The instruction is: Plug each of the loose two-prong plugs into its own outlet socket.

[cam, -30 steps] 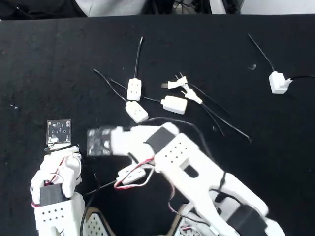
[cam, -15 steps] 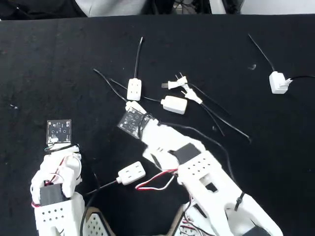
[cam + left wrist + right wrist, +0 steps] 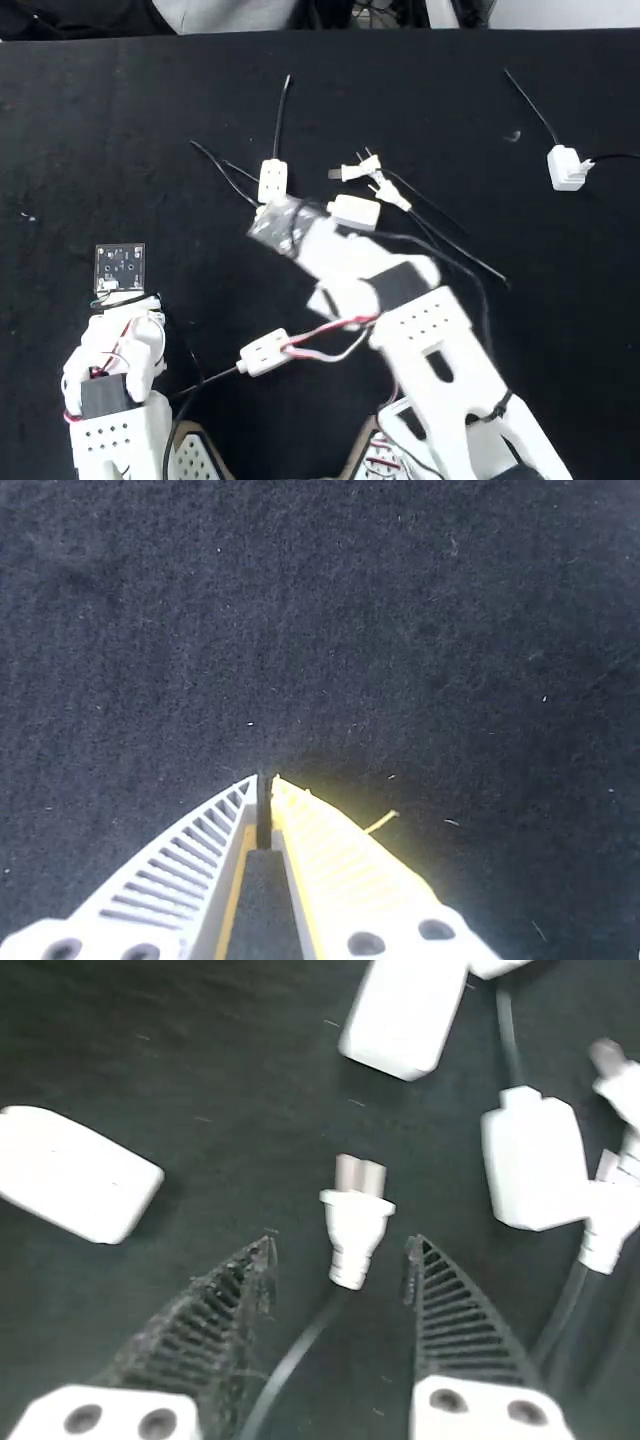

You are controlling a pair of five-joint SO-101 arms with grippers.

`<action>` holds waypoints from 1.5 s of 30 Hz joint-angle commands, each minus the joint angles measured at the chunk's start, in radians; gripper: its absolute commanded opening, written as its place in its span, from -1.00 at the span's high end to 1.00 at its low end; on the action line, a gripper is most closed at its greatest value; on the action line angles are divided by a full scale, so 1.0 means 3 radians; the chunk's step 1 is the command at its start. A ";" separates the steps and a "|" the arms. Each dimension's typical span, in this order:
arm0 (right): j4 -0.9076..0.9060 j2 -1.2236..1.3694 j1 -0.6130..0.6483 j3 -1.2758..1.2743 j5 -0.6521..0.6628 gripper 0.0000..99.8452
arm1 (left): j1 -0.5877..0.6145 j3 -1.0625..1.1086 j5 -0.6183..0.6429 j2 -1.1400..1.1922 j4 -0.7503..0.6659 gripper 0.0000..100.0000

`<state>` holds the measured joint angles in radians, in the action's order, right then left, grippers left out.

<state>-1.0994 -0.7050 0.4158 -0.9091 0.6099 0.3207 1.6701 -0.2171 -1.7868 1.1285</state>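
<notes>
A plug (image 3: 357, 1222) lies flat on the table (image 3: 200, 1070) between the spread fingers of the right gripper (image 3: 337, 1258). Its rear end is level with their tips and it touches neither finger, so the gripper is apart and clamps nothing. The plug's two prongs point away from the gripper, and its cable (image 3: 290, 1370) runs back between the fingers. A socket (image 3: 75, 1188) lies just outside one finger, a second socket (image 3: 405, 1015) lies farther ahead of the tips, and a third socket (image 3: 535, 1170) lies outside the other finger with other plugs (image 3: 610, 1230) close against it. From above, the right gripper (image 3: 273, 226) hangs over this cluster at mid-table. A fourth socket (image 3: 266, 352) lies in it just beyond the second, and a fifth socket (image 3: 567, 168) sits well apart from it. The left gripper (image 3: 265, 783) has its fingers pressed together with nothing seen between them, over bare black table, well apart from the cluster.
</notes>
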 commanded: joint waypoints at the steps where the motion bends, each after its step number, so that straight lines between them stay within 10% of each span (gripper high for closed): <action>1: 0.0220 0.0151 -0.0450 0.0018 0.0174 0.61 | -0.0043 0.0003 -0.0031 -0.0031 -0.0026 0.94; 19: 0.1018 0.1614 -0.0506 0.0166 0.0404 0.77 | -0.0054 -0.0003 -0.0031 -0.0031 -0.0031 0.94; 38: 0.0721 0.0325 -0.0092 -0.0417 0.0251 0.77 | -0.0054 0.0003 -0.0031 -0.0031 -0.0051 0.94; 45: -0.0276 -0.0325 0.0332 -0.0703 0.1412 0.77 | -0.0054 0.0003 -0.0031 -0.0031 -0.0056 0.94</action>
<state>-1.0978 -0.7234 0.4588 -1.0810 0.8968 0.3145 1.6701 -0.2171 -1.7868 1.1285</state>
